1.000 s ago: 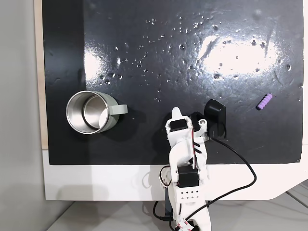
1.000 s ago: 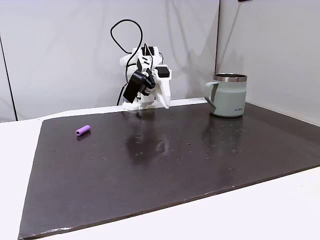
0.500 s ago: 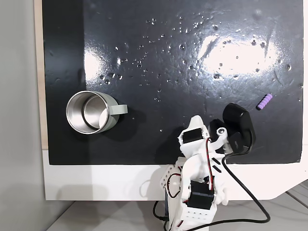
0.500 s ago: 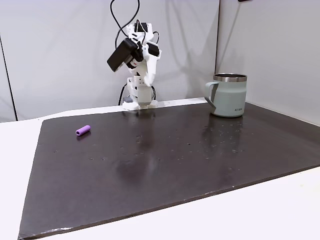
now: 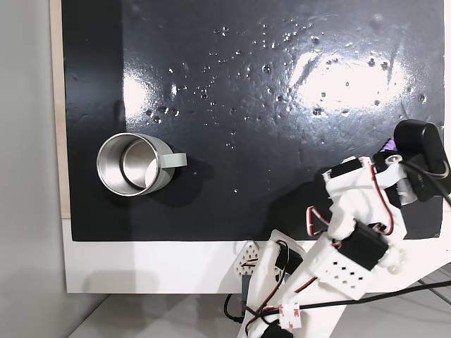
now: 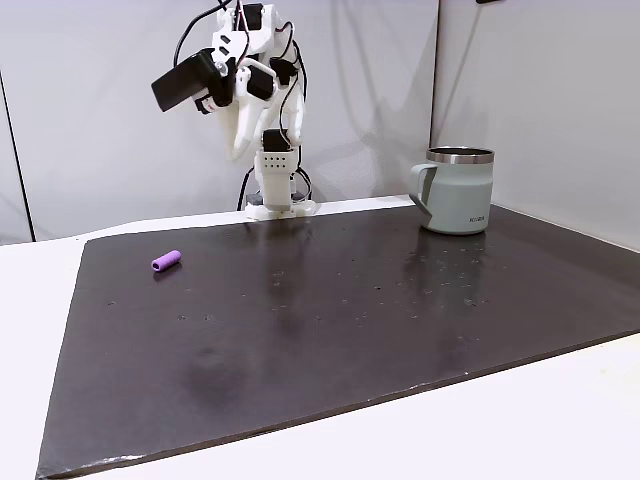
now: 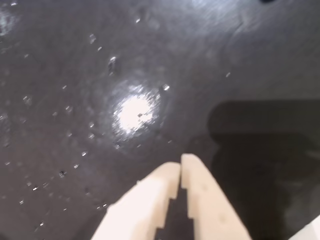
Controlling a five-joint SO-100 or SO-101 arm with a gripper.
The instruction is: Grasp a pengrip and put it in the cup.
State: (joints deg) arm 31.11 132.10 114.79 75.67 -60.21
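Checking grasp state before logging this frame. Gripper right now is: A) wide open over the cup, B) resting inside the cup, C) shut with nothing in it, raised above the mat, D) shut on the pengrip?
C. In the wrist view the gripper has its fingertips together with nothing between them, while the pengrip lies alone on the black mat, far from the cup.

we see a glossy black rubbery mat dotted with droplets | it lies on a white tabletop | plain grey wall at far side

The white worktop carried a black mat; on the mat lay the pengrip at left and the cup at right.
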